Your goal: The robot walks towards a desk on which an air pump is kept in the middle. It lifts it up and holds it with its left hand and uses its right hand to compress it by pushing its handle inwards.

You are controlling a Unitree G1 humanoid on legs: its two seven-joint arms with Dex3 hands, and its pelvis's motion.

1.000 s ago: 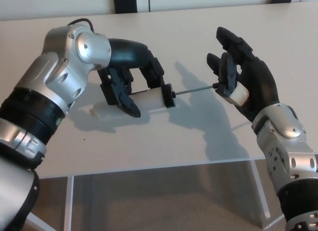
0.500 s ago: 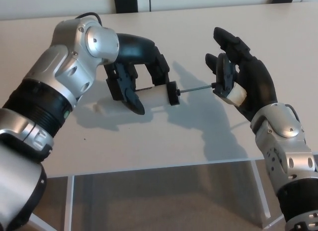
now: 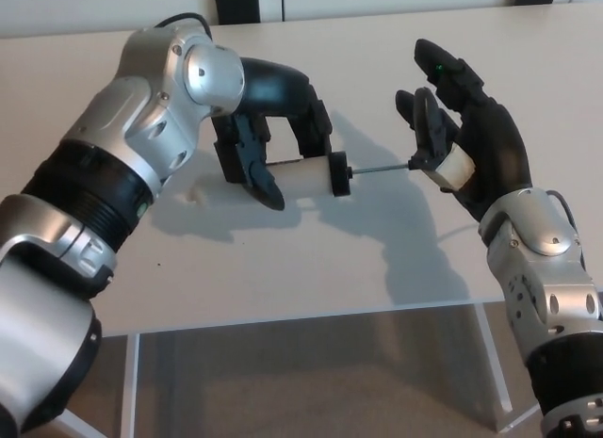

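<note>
While its left hand (image 3: 268, 141) grips the white barrel of an air pump (image 3: 306, 171) above a pale desk (image 3: 311, 259), the robot's right hand (image 3: 466, 137) holds the pump's handle (image 3: 454, 167). A thin rod (image 3: 380, 170) spans the gap between barrel and handle.

The desk (image 3: 311, 259) top looks smooth, matt and pale. The pump (image 3: 306, 171) has a white plastic barrel, black cap and thin shiny metal rod. Both hands, left (image 3: 273, 127) and right (image 3: 471, 137), are glossy black plastic; the forearms are brushed silver.
</note>
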